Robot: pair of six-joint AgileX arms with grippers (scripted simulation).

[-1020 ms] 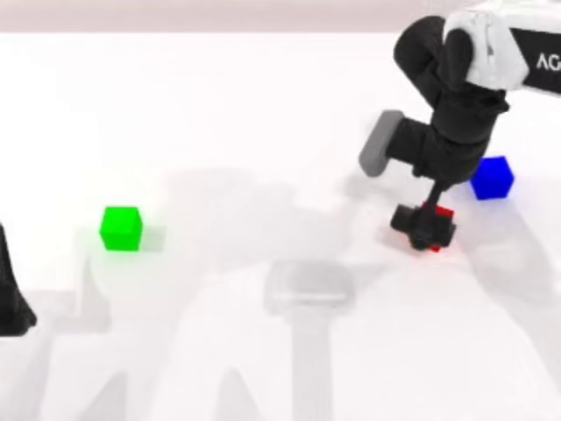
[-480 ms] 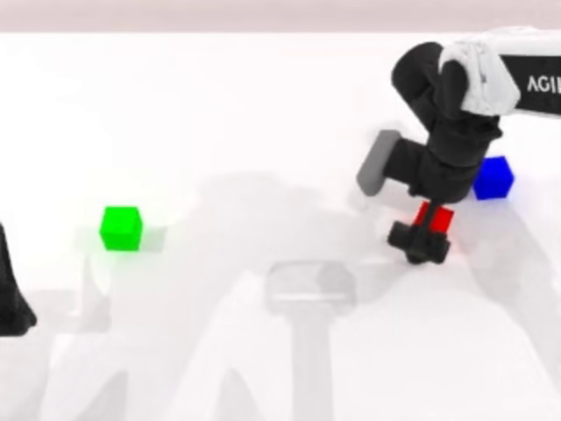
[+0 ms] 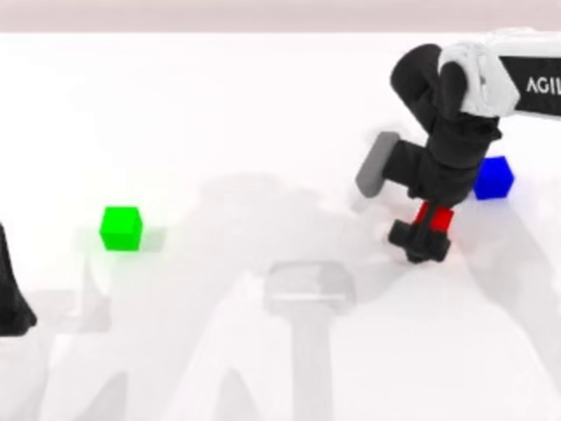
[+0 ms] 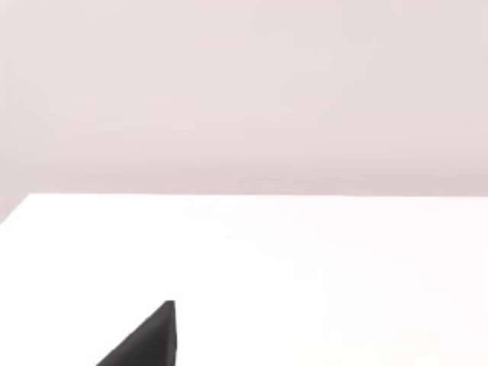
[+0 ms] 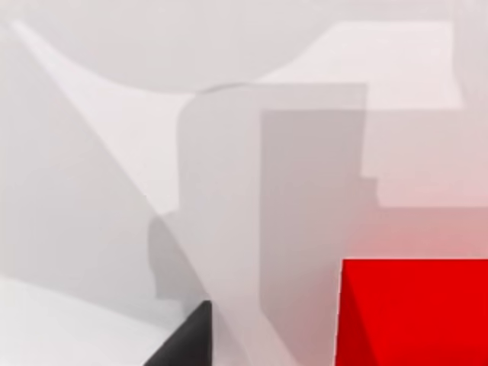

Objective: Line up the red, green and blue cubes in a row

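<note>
- Top view: the right arm reaches in from the upper right of the white surface [image 3: 263,123], and its right pincer [image 3: 421,240] points down at the right half of the surface. The red cube [image 3: 434,215] shows partly between the black fingers, just under the arm's dark wrist; the pincer is close to it, not pinching the cube.
- Top view: the blue cube [image 3: 493,177] sits just beside the right arm's wrist, toward the right edge, apart from the red cube and a little farther up the view.
- Top view: the green cube [image 3: 121,228] stands alone on the left half, well apart from the other two.
- Top view: the left arm is parked at the left edge, only a dark part of it in sight [image 3: 12,298]; its pincer is not seen here.
- Left wrist view: bare white surface and a pale wall behind it, with a dark wedge of the left pincer [image 4: 149,339] at the edge; I cannot tell whether it is spread or pressed together.
- Right wrist view: the red cube [image 5: 415,313] fills one corner, very close to the camera, over the shadowed surface; a dark fingertip [image 5: 187,339] shows beside it.
</note>
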